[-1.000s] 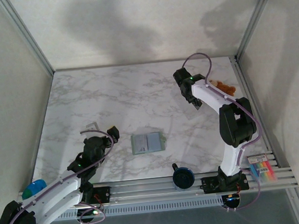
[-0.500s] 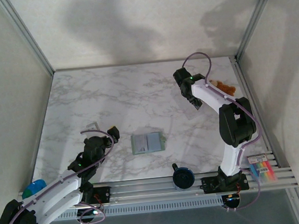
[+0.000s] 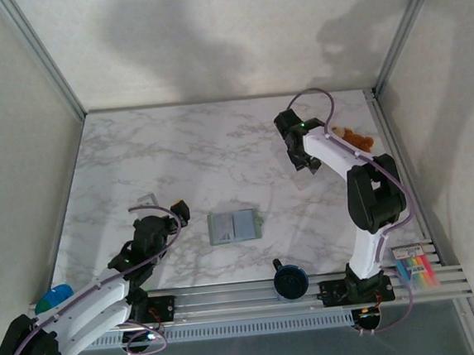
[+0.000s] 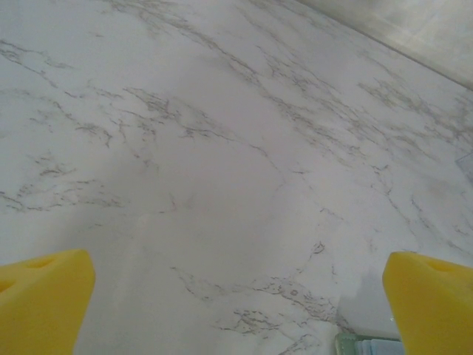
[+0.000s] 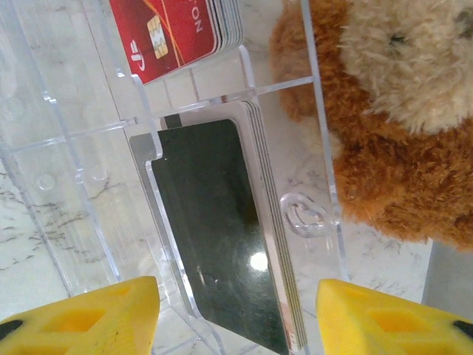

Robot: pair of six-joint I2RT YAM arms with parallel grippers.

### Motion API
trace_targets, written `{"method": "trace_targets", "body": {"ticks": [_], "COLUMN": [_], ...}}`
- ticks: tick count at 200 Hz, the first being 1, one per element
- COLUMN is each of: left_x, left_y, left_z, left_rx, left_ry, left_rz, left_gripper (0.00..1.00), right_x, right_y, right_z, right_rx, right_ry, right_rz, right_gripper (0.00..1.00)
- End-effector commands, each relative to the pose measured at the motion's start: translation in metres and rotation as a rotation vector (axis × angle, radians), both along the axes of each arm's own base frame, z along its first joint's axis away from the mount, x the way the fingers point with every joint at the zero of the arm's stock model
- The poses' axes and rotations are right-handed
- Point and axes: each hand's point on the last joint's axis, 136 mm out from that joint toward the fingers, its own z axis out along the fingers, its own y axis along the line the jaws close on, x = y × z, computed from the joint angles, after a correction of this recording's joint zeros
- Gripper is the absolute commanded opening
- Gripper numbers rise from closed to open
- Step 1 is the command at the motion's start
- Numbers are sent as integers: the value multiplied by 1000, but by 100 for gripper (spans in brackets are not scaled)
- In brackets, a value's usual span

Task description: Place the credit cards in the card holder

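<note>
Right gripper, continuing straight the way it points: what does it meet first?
Most likely the dark-faced card stack in the clear stand, centred ahead of the right gripper; the stand's front edge may touch first, depth being unclear.

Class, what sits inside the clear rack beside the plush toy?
Two card stacks: a red stack and a dark stack. Only each front card shows; the rest are covered except their edges.

A glossy dark card (image 5: 214,229) is gleaming inside a clear plastic rack (image 5: 89,133). At upper right, fuzzy brown plush toy (image 5: 384,118) is showing.
</note>
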Motion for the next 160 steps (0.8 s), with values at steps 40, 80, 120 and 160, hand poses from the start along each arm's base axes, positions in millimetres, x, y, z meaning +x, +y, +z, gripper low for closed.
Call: {"method": "trace_targets", "body": {"ticks": [40, 80, 120, 160], "left_x": [5, 7, 7, 8], "left_y": [1, 1, 0, 0], "left_z": [9, 7, 7, 7], "left_rx": [1, 8, 9, 11], "left_ry": [-20, -9, -7, -5], "left_rz": [16, 16, 13, 15], "left_gripper": [100, 100, 100, 100], "right_x": [-2, 2, 5, 6], "right_y": [-18, -22, -15, -20], "right_z": [-20, -10, 7, 7], "right_rx": [-151, -206, -122, -162], "right_ry": [37, -12, -107, -105], "right_rz": [-24, -27, -17, -20], "right_gripper": [59, 56, 46, 37]}}
